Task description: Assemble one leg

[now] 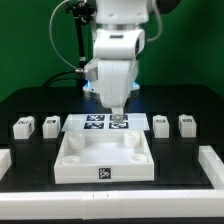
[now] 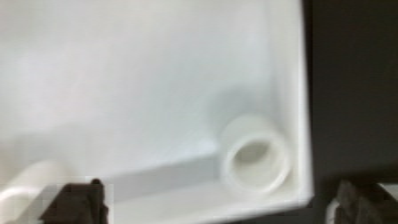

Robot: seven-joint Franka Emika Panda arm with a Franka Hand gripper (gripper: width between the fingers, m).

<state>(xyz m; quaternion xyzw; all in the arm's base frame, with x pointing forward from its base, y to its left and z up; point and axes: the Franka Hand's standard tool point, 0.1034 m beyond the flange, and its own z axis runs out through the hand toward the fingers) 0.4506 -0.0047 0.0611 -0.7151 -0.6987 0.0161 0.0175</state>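
Over the back rim of the tray (image 1: 72, 150), my gripper (image 1: 117, 113) hangs, jaws spread and empty, with the nearest leg (image 1: 160, 124) standing apart toward the edge of the counter (image 1: 25, 105) at the exterior view's right.

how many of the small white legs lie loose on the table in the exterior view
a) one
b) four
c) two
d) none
b: the legs lie two on the exterior view's left of the tray and two on its right, all on the black table. None sits in a socket, and nothing is between the fingers of the gripper.
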